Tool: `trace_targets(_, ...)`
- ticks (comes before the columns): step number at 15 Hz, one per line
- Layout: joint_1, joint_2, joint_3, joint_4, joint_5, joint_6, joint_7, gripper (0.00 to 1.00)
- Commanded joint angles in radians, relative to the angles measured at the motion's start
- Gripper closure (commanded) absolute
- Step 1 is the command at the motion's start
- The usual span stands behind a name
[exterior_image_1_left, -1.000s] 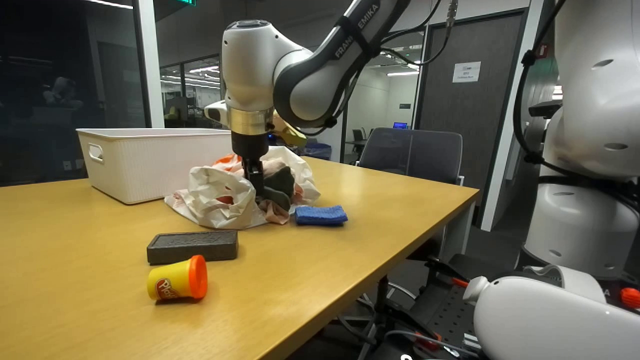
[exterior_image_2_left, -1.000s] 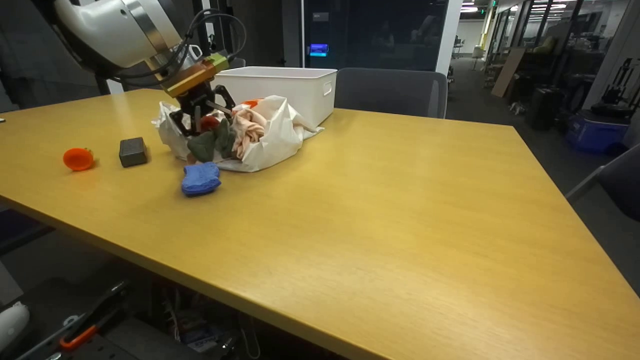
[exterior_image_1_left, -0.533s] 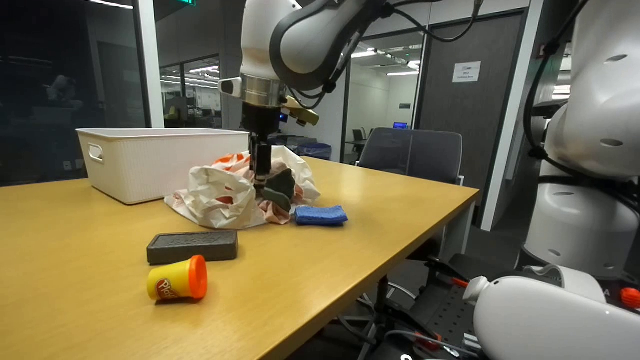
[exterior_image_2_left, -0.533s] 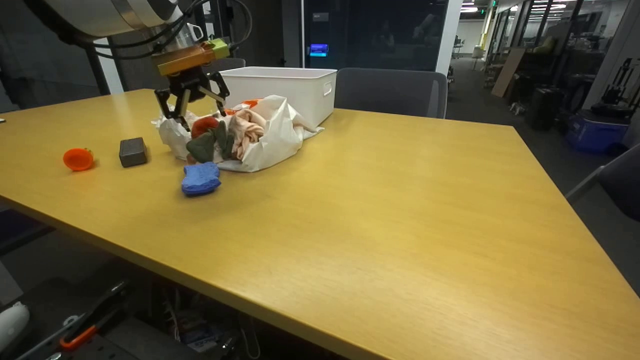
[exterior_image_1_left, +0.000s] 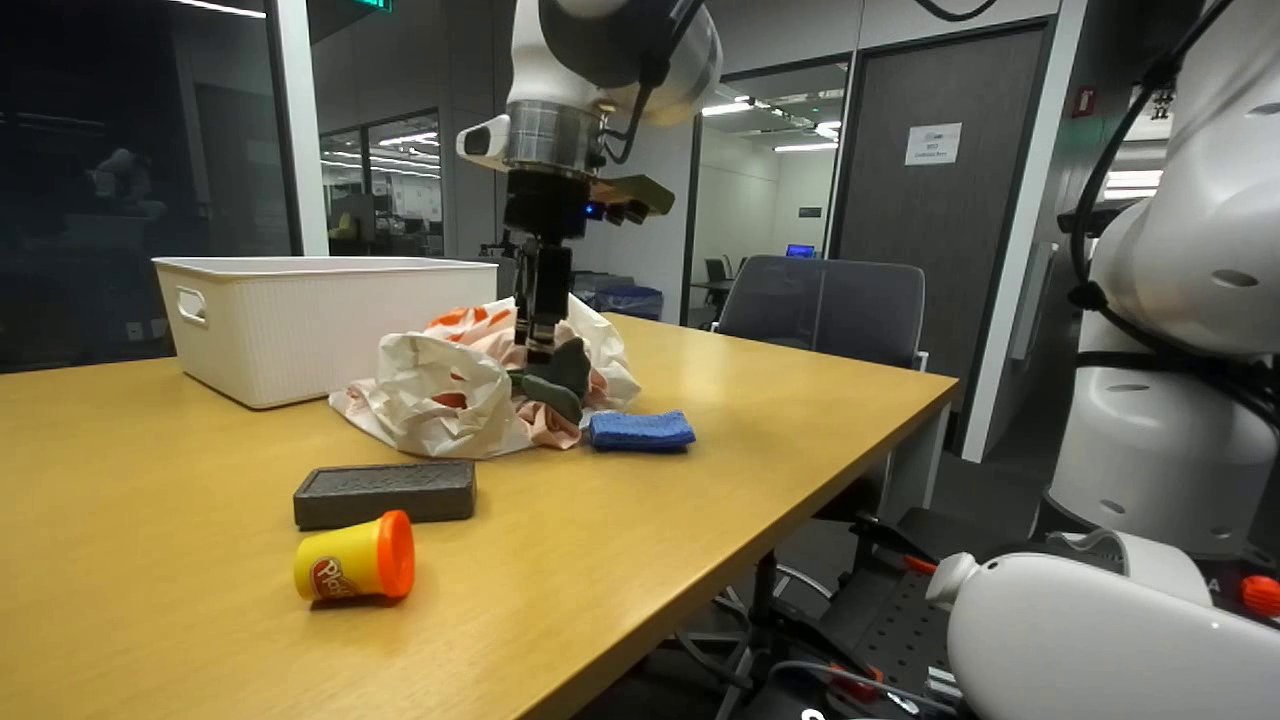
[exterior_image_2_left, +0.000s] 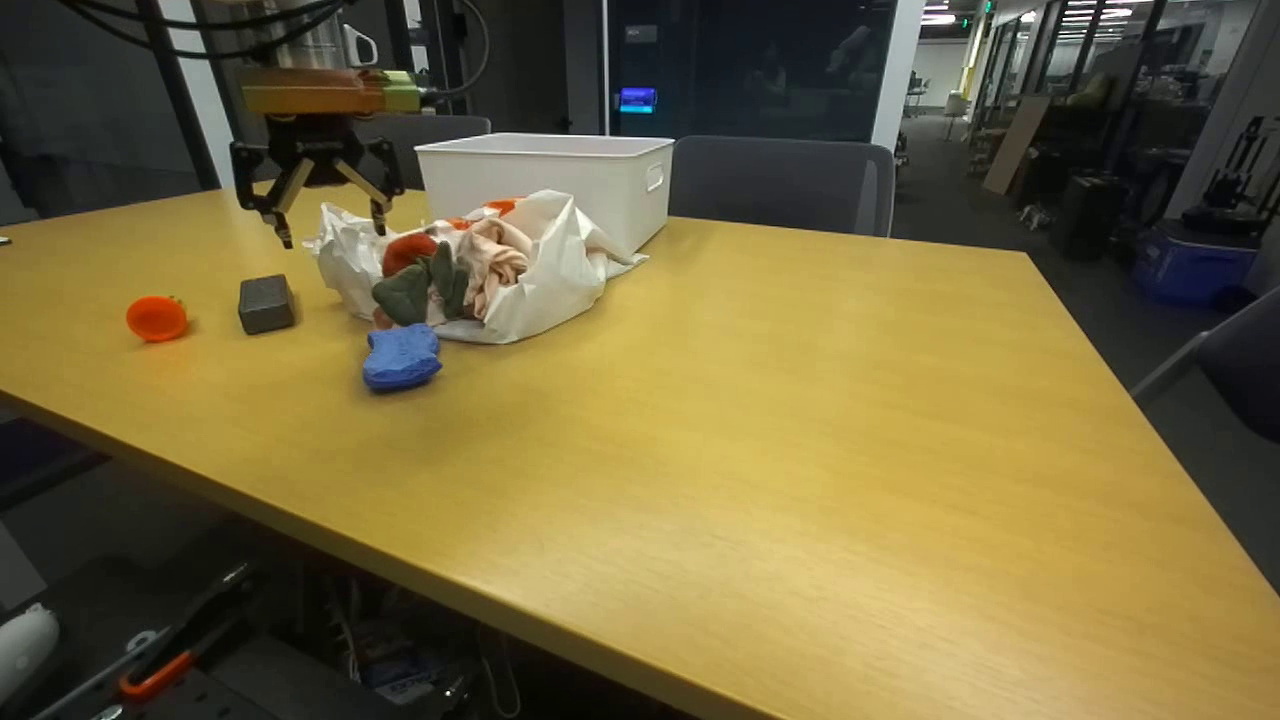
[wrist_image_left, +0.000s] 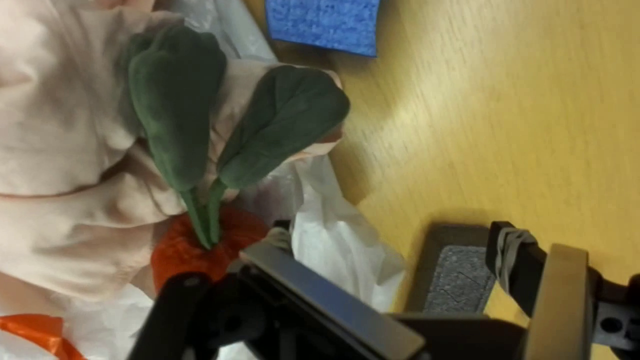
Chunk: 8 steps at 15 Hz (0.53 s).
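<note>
Gripper (exterior_image_2_left: 332, 236), empty w/ jaws spread wide, hangs nr white bag (exterior_image_2_left: 560, 262) & leafy red plush (wrist_image_left: 245, 160).

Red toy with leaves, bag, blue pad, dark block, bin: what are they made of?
Red toy: likely plush, velvety look; its leaves: matte fabric, creased.
Bag: thin, crinkled, slightly shiny; plastic film or paper, can't tell.
Blue pad: matte, nubbly; sponge or terry cloth.
Dark block: matte, grainy face; perhaps felt or foam.
Bin: rigid-looking, satin, fine-ribbed walls; likely moulded plastic.
</note>
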Motion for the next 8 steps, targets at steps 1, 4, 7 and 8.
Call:
trace_targets(1, 0.027, -0.035, -0.022, -0.005, 0.066, -0.033, -0.094, 0.0)
trace_targets(4, 0.032, -0.009, -0.027, 0.003, 0.089, -0.01, -0.163, 0.0)
trace_targets(7, 0.057, 0.047, 0.007, 0.021, 0.115, 0.023, -0.156, 0.0)
trace_targets(8, 0.065, 0.061, 0.015, 0.028, 0.122, 0.028, -0.155, 0.0)
